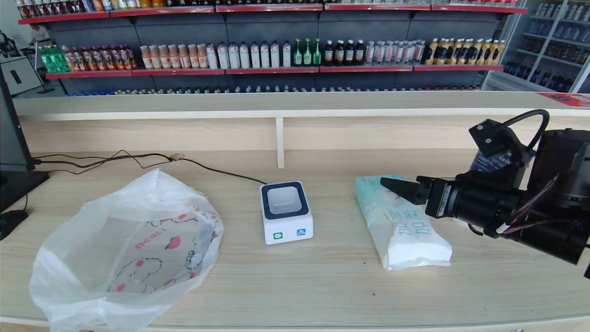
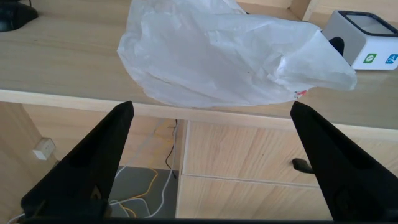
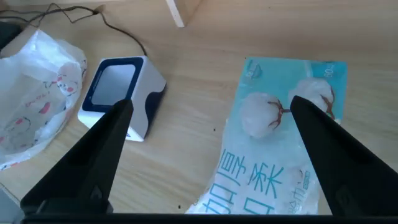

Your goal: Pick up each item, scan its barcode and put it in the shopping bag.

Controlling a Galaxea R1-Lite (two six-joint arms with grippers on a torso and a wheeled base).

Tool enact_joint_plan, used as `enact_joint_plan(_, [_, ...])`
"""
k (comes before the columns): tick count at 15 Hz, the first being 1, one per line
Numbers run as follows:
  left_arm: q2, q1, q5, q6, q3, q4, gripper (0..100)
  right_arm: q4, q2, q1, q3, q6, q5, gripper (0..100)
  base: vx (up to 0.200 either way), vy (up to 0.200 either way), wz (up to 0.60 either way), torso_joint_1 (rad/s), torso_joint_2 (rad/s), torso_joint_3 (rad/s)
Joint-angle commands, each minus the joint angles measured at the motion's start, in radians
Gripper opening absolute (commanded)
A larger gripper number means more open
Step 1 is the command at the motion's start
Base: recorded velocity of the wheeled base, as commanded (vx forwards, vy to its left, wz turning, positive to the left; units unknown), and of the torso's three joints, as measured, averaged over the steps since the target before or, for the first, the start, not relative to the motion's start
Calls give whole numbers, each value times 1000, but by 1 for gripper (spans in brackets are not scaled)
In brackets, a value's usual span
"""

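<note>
Right claw gapes wide above the tissue pack; left claw wide too.

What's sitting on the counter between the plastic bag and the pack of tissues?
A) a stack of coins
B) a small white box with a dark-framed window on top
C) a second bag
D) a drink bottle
B: in the head view the white scanner box stands on the counter between the shopping bag and the tissue pack, apart from both.

Bottles line red-edged shelves behind the wooden counter; a black cable trails across it.
</note>
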Motion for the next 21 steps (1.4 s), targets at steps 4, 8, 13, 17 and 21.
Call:
enact_joint_plan(4, [0, -1, 0, 0, 0, 0, 100, 462, -48, -42, -184, -17, 12, 100, 0, 0, 0, 0, 0, 0])
enact_joint_plan(8, [0, -1, 0, 0, 0, 0, 100, 588, -17, -40, -220, -49, 12, 100, 0, 0, 0, 0, 0, 0])
enact_joint_plan(13, [0, 1, 0, 0, 0, 0, 100, 595, 36, -66, -219, -121, 10, 100, 0, 0, 0, 0, 0, 0])
enact_joint_plan(17, [0, -1, 0, 0, 0, 0, 100, 594, 82, -75, -227, -207, 6, 100, 0, 0, 0, 0, 0, 0])
enact_joint_plan(21, [0, 1, 0, 0, 0, 0, 100, 589, 125, -72, -251, -248, -20, 100, 0, 0, 0, 0, 0, 0])
